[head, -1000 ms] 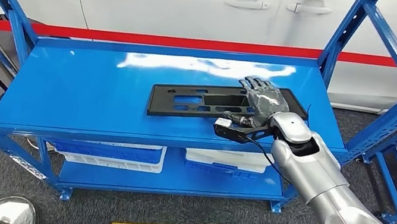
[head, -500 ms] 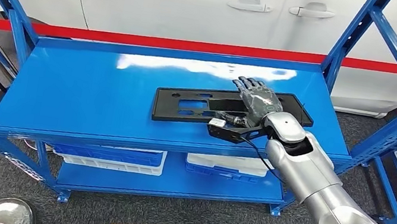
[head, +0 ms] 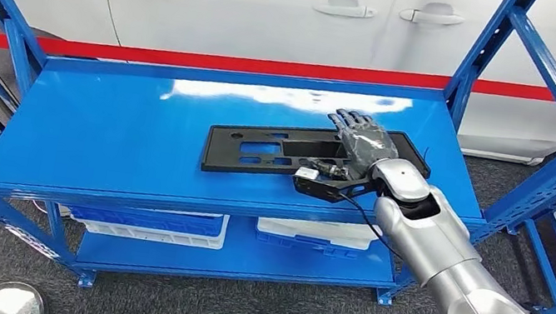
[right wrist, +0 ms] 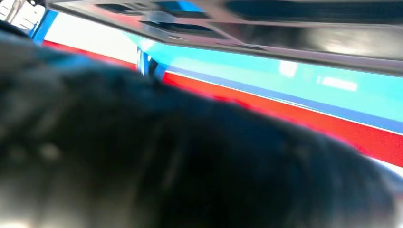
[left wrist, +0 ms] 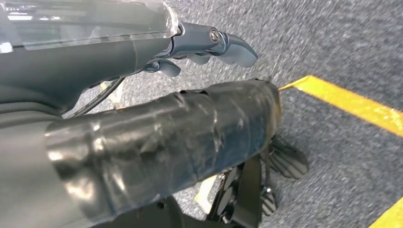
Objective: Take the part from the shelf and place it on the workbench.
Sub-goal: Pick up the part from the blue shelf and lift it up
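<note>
Plastic part, flat, black and full of holes, is lying on the top board of the blue shelf, toward the right side and closer to the near edge. It is lying flat because the board is holding it up all along. The right hand is resting on top of the right end of the part, with its fingers stretched out toward the far side, a little apart. I cannot tell if the thumb is tucked under the part, but the hand is open and is not holding it yet. The hand is probably lying there to get a good hold on that end before lifting. The left hand is hanging down over the grey floor, holding nothing, fingers loosely curled.
</note>
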